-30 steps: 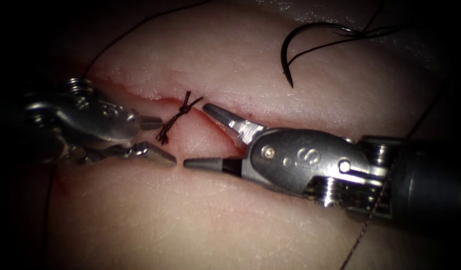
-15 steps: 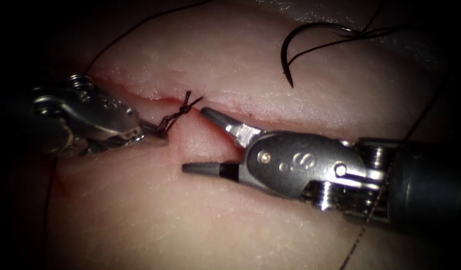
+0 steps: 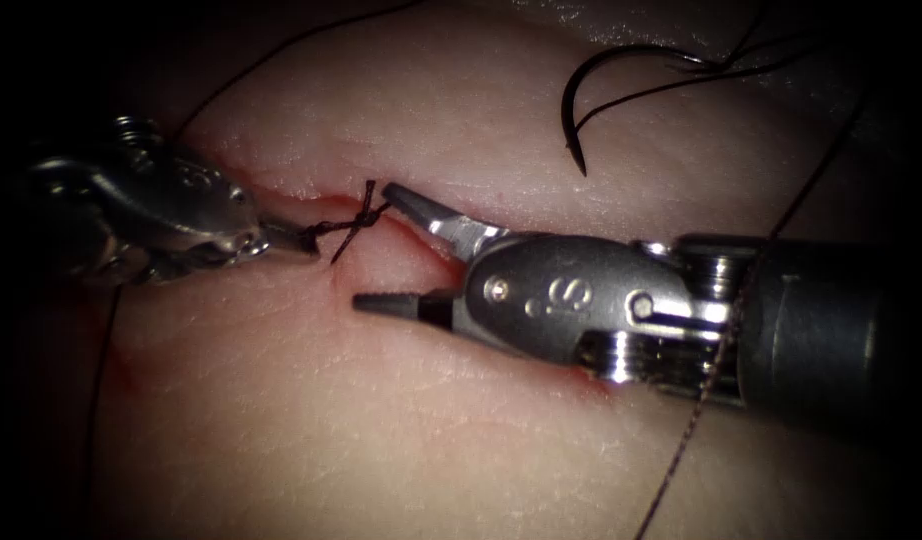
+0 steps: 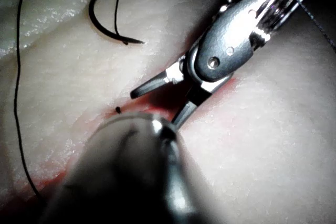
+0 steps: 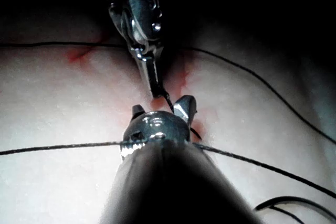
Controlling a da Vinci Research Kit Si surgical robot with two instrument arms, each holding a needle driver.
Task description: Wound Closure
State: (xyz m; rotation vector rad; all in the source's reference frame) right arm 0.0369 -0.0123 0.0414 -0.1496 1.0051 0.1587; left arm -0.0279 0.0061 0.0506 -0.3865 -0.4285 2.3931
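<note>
My left tool (image 3: pixel 293 240) comes in from the left with its jaws shut on a tail of thread that runs to the knot (image 3: pixel 364 214) on the cut (image 3: pixel 281 195); the tail is pulled taut. My right tool (image 3: pixel 373 248) lies along the cut from the right, open, one jaw on each side of the knot's tails and holding nothing. The curved needle (image 3: pixel 579 95) lies free on the tissue (image 3: pixel 381 420) at the upper right, out of the tissue, with thread (image 3: pixel 681 75) trailing from its end. The left wrist view shows the needle (image 4: pixel 103 22) and the open right tool (image 4: pixel 157 107).
A long strand of thread (image 3: pixel 721 350) crosses over the right tool's shaft. Another strand (image 3: pixel 96 380) runs down the left side of the tissue. Red fluid tints the edges of the cut. In the right wrist view a thread (image 5: pixel 52 148) stretches across behind the right tool (image 5: pixel 163 107).
The left tool's jaws shut on the knot's thread tail and drew it left and up, pulling it taut. The right tool slid left and slightly up, jaws still open.
</note>
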